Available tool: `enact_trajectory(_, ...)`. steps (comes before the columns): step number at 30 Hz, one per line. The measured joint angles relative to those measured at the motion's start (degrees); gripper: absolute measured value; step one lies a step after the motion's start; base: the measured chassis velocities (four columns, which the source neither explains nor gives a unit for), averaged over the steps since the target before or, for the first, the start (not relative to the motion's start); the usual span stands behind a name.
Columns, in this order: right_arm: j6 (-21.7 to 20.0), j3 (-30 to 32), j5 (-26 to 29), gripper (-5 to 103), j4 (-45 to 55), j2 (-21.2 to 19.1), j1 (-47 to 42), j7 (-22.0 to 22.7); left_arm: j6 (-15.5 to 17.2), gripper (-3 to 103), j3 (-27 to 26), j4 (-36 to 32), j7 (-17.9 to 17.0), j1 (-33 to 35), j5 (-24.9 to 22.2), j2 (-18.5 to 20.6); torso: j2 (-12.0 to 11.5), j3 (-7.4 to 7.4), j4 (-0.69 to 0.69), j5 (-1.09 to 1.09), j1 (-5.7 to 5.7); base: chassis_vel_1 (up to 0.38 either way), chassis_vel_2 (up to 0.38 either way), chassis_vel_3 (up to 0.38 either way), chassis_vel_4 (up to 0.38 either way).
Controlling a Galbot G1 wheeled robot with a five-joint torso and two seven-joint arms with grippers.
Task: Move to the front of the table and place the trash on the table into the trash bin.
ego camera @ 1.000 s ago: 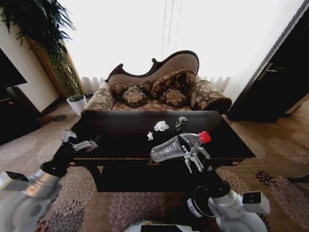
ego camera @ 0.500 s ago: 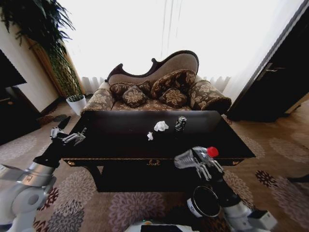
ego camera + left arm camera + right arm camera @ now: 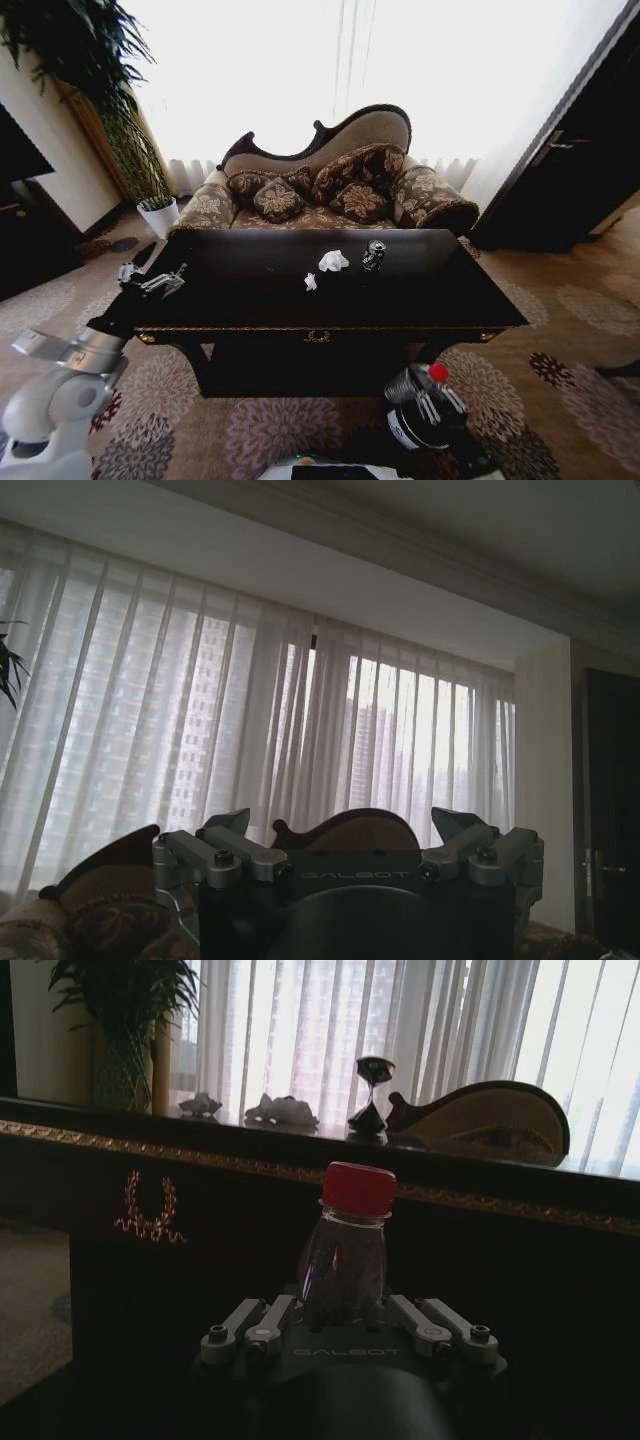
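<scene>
Plastic bottle (image 3: 418, 385), red cap toward right of frame, lower centre-right, clamped in right gripper (image 3: 432, 402) directly above trash bin (image 3: 412, 430) mouth; drop path straight down. Bottle long axis near vertical, slightly tilted. Since a second ago, right arm came down from table (image 3: 250, 300) front edge to bin. Tissue wads (image 3: 333, 261) and dark drink can upper centre of tabletop. Left gripper (image 3: 152, 280) over table's left end, fingers spread, empty, shifted slightly outward.
</scene>
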Motion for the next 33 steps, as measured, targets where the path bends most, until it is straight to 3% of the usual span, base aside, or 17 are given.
enact_trajectory(8, 0.8, -4.4, -2.7, 27, -21.0, -5.1, 9.5, -0.6, -0.1, 100, -2.2, -1.6, 0.1, 1.2, -0.6, 0.9, 0.0, 0.00, 0.00, 0.03, 0.00, 0.000, 0.000, 0.000, 0.000)
enact_trajectory(14, 0.3, -7.3, -1.9, 27, -28.5, -6.9, 16.0, -0.7, 0.1, 100, -5.2, -3.4, 0.0, 2.8, -1.8, 1.7, 0.0, 0.00, 0.00, 0.03, 0.00, 0.000, 0.000, 0.000, 0.000)
enact_trajectory(20, -1.4, -11.6, 0.8, 27, -37.1, -9.0, 25.8, -0.2, 0.6, 100, -10.2, -6.3, -0.3, 5.8, -3.4, 1.3, 0.0, 0.00, 0.01, 0.02, 0.00, 0.000, 0.000, 0.000, 0.000)
enact_trajectory(23, -4.7, -14.4, 5.7, 27, -41.9, -10.1, 31.7, 0.5, 0.8, 100, -14.5, -8.2, -0.5, 7.8, -5.2, 1.1, 0.0, 0.00, 0.01, 0.02, 0.00, 0.000, 0.000, 0.000, 0.000)
enact_trajectory(26, -6.2, -15.6, 6.9, 27, -45.4, -10.4, 35.4, 1.0, 1.1, 100, -17.6, -9.9, -1.1, 9.2, -7.6, 1.1, 0.0, 0.01, 0.02, 0.03, 0.00, 0.000, 0.000, 0.000, 0.000)
enact_trajectory(33, -6.4, -18.4, 8.3, 27, -55.5, -11.3, 42.1, 1.3, 1.7, 100, -23.8, -13.0, -1.8, 11.7, -11.9, 1.1, 0.0, 0.01, 0.00, 0.03, 0.00, 0.000, 0.000, 0.000, 0.000)
